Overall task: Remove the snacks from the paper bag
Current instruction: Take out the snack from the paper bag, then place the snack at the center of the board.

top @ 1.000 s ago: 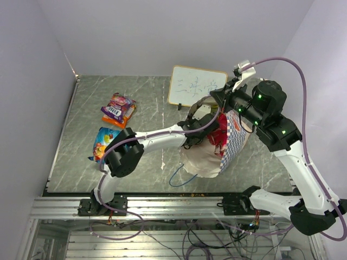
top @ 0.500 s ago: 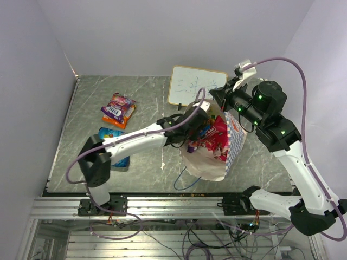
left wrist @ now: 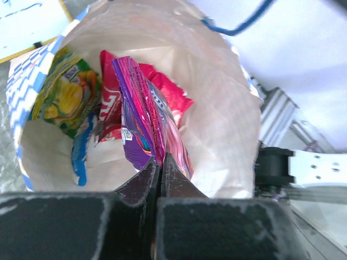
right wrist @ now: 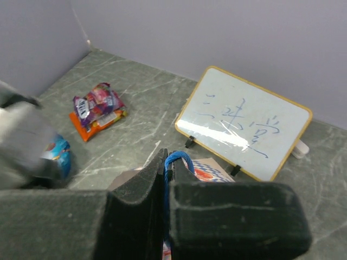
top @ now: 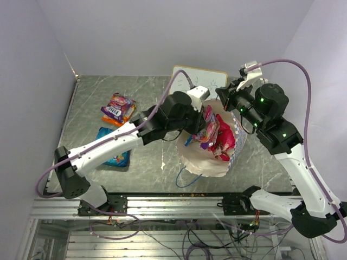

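Note:
The cream paper bag [top: 209, 162] stands open at mid-table. My right gripper [top: 223, 97] holds its mouth up, shut on the blue cord handle [right wrist: 179, 160]. Over the mouth, my left gripper [top: 203, 116] is shut on the top edge of a purple-pink snack packet [left wrist: 143, 114], which hangs half inside the bag. Deeper in the bag lie a yellow-green packet [left wrist: 68, 97], a red packet [left wrist: 111, 103] and a blue one [left wrist: 80, 157]. Three snacks rest on the table at the left: a purple packet lying on an orange one [top: 118, 108], and a blue packet [top: 111, 157], partly covered by my left arm.
A white signboard [top: 214, 78] with a yellow frame stands just behind the bag. The bag's second blue handle [top: 187, 179] trails on the table in front. Grey walls close the table at the left and back.
My left gripper went into the bag, closed on the purple-pink packet and rose to the mouth with it. The left arm swung upward. The right gripper kept holding the handle.

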`<action>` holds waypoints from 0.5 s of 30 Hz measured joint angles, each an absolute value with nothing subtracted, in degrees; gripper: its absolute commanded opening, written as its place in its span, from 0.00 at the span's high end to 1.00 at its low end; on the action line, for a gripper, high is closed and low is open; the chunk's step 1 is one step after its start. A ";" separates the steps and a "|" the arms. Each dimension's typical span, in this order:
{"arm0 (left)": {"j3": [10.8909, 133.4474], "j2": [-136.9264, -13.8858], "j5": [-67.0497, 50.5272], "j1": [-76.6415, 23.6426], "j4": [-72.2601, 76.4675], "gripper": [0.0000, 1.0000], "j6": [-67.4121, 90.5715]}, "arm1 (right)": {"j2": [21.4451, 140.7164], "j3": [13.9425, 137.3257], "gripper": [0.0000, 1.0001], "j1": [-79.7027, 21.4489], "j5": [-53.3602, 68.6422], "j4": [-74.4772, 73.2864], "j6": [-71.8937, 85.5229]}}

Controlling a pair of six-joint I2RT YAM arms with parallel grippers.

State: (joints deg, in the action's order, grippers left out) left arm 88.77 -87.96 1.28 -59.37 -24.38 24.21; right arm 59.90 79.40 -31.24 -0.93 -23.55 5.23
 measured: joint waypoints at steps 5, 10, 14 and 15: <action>90.39 -82.85 -7.18 -54.17 -25.74 0.93 24.88 | 58.85 79.37 1.00 -31.24 -6.94 -24.40 5.30; 92.79 -76.86 -10.61 -45.91 -28.01 0.93 25.98 | 57.56 79.02 1.00 -31.27 -11.53 -25.12 5.52; 97.43 -74.61 -11.68 -40.47 -31.00 0.93 26.52 | 57.06 78.94 1.00 -31.31 -15.16 -25.23 5.80; 98.59 -74.37 -11.68 -39.33 -31.75 0.93 26.48 | 56.86 78.78 1.00 -31.31 -16.05 -25.30 5.80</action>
State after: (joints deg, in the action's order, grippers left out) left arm 98.59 -74.37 -11.68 -39.33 -31.75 26.48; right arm 56.86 78.78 -31.31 -16.05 -25.30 5.80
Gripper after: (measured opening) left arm 0.072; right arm 0.008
